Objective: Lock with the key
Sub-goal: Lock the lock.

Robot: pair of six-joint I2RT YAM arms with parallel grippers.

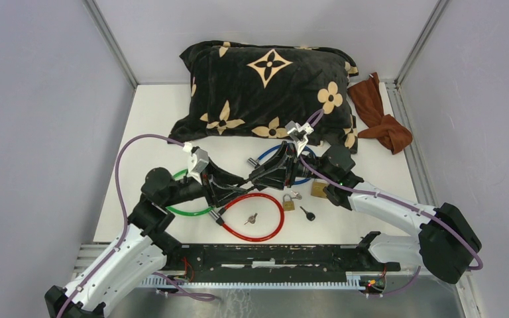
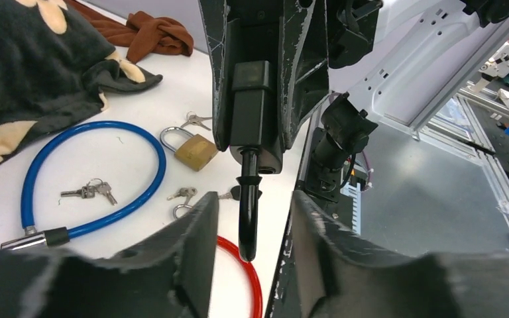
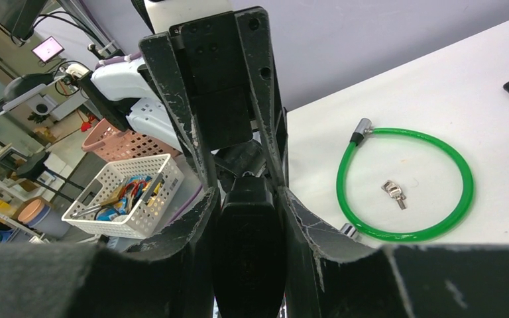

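My right gripper (image 1: 255, 177) (image 3: 248, 199) is shut on a black padlock (image 3: 248, 252) (image 2: 252, 112) and holds it above the table's middle. The padlock's black shackle (image 2: 248, 218) points toward my left gripper (image 1: 235, 189) (image 2: 253, 197). That gripper is open, its fingers (image 2: 195, 238) on either side of the shackle with a gap on both sides. A black-headed key (image 1: 307, 213) lies on the table to the right of the red cable lock (image 1: 280, 218). Neither gripper holds a key.
Around the arms lie a green cable lock (image 1: 187, 212) (image 3: 404, 182), a blue one (image 2: 93, 179) and two brass padlocks (image 1: 288, 203) (image 1: 319, 189), with small keys (image 2: 89, 192) among them. A black flowered pillow (image 1: 268, 89) and a brown cloth (image 1: 379, 116) sit at the back.
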